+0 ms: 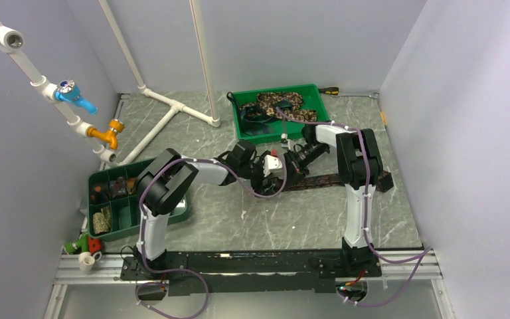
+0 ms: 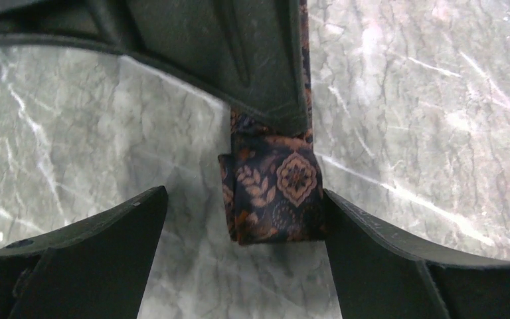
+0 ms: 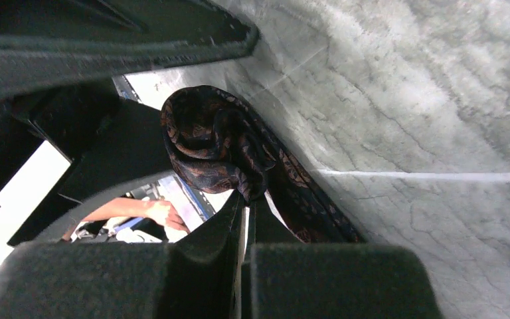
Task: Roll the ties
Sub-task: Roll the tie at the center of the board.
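Dark navy tie [image 2: 275, 196] with orange-brown paisley and medallion print. Its narrow end is wound into a small chunky roll, just right of centre on the grey marble-look tabletop [image 1: 272, 219]. The rest of the strip lies flat, running out toward 3 o'clock under the right arm.

The left gripper [image 2: 244, 199] is spread wide, one black finger on each side of the roll. The finger at 3 o'clock is right up against it, and the one at 9 o'clock is clear of it. The right gripper [image 3: 244, 212] is pinched closed, with a fold of the roll's edge caught at its tips.

My guess on handling: light, floppy woven fabric, a bit slick, so the coil will spring loose the second nothing's pressing on it. It looks lopsided from the right wrist view already. I'd grab across the roll's flat sides, not the tail, and keep the flat part taut.

More mottled ties are piled in the green tray [image 1: 319, 93] at 12 o'clock. The divided green bin [image 1: 109, 171] at 9 o'clock holds small bundles, too small to identify.
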You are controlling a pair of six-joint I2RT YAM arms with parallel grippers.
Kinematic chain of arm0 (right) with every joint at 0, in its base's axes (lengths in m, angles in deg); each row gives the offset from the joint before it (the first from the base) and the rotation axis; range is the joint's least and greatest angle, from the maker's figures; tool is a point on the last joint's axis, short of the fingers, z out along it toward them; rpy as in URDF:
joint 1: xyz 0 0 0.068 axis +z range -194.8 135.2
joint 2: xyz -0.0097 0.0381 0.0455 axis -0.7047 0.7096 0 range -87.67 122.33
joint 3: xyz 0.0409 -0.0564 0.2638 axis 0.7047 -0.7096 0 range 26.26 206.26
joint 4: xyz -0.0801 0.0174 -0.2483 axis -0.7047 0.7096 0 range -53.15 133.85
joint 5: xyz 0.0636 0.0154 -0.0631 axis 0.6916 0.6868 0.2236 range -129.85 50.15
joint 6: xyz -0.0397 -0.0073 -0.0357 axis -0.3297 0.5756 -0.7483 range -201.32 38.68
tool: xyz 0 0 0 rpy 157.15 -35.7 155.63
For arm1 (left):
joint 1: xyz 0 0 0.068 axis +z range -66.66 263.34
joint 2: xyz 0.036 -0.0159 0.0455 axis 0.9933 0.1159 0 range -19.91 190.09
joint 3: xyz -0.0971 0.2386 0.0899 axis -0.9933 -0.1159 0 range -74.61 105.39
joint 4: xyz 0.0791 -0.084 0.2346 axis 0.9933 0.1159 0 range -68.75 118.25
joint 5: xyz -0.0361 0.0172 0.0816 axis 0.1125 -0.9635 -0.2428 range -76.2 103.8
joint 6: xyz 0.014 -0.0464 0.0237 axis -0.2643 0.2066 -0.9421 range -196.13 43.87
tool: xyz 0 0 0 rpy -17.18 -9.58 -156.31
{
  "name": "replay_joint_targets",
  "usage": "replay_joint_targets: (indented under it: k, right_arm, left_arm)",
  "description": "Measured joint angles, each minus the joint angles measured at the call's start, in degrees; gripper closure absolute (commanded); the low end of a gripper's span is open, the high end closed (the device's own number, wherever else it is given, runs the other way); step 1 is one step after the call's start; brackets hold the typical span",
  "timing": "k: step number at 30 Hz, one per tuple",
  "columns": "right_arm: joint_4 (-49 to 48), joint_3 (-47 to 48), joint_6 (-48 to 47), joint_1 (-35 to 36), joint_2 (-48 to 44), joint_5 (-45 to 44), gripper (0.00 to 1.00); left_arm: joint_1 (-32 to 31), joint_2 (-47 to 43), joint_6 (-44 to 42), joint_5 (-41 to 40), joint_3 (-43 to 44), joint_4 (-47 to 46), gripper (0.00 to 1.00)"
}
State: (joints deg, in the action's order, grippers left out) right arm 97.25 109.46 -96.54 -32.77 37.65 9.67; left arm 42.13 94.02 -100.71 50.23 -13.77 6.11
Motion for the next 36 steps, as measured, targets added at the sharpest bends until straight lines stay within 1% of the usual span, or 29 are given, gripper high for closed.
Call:
replay_joint_targets:
  k: [4, 6, 8, 10, 13, 14, 16, 18, 23, 27, 28, 30, 32, 34, 36]
  right_arm:
    - [0.5, 0.0, -0.2, 0.0, 0.0, 0.3, 1.00]
    - [0.5, 0.0, -0.2, 0.0, 0.0, 0.3, 1.00]
    - [0.5, 0.0, -0.2, 0.0, 0.0, 0.4, 1.00]
    - [0.5, 0.0, -0.2, 0.0, 0.0, 0.4, 1.00]
    - [0.4, 0.0, -0.2, 0.0, 0.0, 0.5, 1.00]
    - [0.4, 0.0, -0.2, 0.0, 0.0, 0.5, 1.00]
    - [0.4, 0.0, -0.2, 0.0, 0.0, 0.6, 1.00]
    - [0.6, 0.0, 0.0, 0.0, 0.0, 0.9, 1.00]
    - [0.6, 0.0, 1.2, 0.7, 0.0, 2.0, 1.00]
    - [0.4, 0.0, 1.4, 1.9, 0.0, 1.9, 1.00]
    - [0.1, -0.1, 1.4, 2.1, 0.0, 1.7, 1.00]
    - [-0.8, -0.9, 1.5, 2.2, 0.0, 1.4, 1.00]
    - [-1.7, -2.1, 1.7, 2.3, 0.2, 0.2, 1.00]
    - [-2.2, -2.8, 2.3, 2.4, 0.7, -0.3, 1.00]
    - [-2.1, -3.1, 3.2, 2.4, 1.1, -0.3, 1.00]
  left_arm:
    - [-1.3, 1.5, -0.2, 0.4, 1.9, 0.1, 0.11]
    - [-1.7, 2.4, -0.2, 0.6, 3.3, 0.5, 0.15]
    - [-1.9, 2.8, -0.2, 0.8, 4.0, 0.9, 0.25]
    - [-2.1, 3.0, -0.5, 0.6, 4.2, 1.0, 0.39]
    - [-2.4, 3.0, -0.4, 0.2, 4.2, 1.2, 0.55]
    - [-2.6, 2.9, -0.4, 0.2, 4.2, 1.3, 0.60]
    - [-2.8, 2.8, -1.2, 0.2, 4.0, 1.5, 0.64]
    - [-2.9, 2.1, -2.4, 0.1, 3.1, 1.6, 0.65]
    - [-2.7, -2.1, -7.3, -0.1, -2.1, 2.3, 0.63]
    - [-2.4, -3.1, -8.9, -0.2, -3.3, 2.8, 0.61]
    - [-2.3, -3.1, -8.9, -0.2, -3.3, 2.8, 0.59]
    - [-2.1, -3.1, -8.6, -0.2, -3.2, 3.0, 0.47]
    - [-1.9, -3.2, -7.9, 0.0, -3.2, 3.0, 0.38]
    - [-1.3, -3.5, -7.1, 0.4, -3.9, 1.9, 0.34]
    - [-0.7, -4.7, -6.2, 1.1, -6.3, 0.3, 0.34]
